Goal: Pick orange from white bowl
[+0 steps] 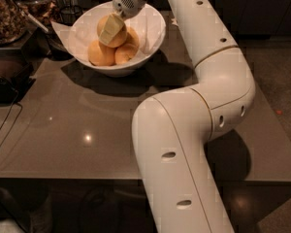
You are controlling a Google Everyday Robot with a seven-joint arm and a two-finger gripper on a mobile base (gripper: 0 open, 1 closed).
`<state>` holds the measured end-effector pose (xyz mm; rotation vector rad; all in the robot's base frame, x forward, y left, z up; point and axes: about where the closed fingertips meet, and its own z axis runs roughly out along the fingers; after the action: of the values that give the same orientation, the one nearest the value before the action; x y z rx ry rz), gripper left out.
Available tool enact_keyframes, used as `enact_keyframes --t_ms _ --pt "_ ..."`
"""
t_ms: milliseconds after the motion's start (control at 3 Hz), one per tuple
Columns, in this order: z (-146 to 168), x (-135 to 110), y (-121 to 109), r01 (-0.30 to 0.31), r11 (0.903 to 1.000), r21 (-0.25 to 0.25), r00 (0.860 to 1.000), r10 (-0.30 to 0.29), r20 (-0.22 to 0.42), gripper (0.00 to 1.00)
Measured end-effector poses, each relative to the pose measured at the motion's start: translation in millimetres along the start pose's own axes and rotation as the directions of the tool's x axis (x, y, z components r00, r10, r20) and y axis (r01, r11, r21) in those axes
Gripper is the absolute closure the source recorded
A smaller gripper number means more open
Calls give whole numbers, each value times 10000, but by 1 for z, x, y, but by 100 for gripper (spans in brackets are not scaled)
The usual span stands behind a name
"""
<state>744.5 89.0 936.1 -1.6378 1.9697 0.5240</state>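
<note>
The white bowl (pixel 153 33) stands at the back of the grey table, with its pointed lip to the left. My gripper (pixel 111 30) reaches down into it from above. It is shut on the orange (pixel 105 24), the pale yellow-orange fruit. One pale finger (pixel 112 30) lies across the fruit's front and the other is hidden behind it. The orange sits on top of three deeper-orange fruits: one at the left (pixel 101 54), one in the middle (pixel 124 54), and one at the right (pixel 133 36).
My white arm (pixel 184 130) crosses the right half of the table (pixel 63 125) and hides it. Dark containers and a tray of brown food (pixel 7 13) stand at the back left. A black cable (pixel 2 125) hangs at the table's left edge.
</note>
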Motion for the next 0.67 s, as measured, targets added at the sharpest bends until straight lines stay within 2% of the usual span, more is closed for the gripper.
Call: enact_keyframes --t_ms 333,667 --pt "-32 -21 4 401 9983 419 9959 -434 800 100" --pt "-55 -32 20 520 9978 400 9826 -582 1765 100"
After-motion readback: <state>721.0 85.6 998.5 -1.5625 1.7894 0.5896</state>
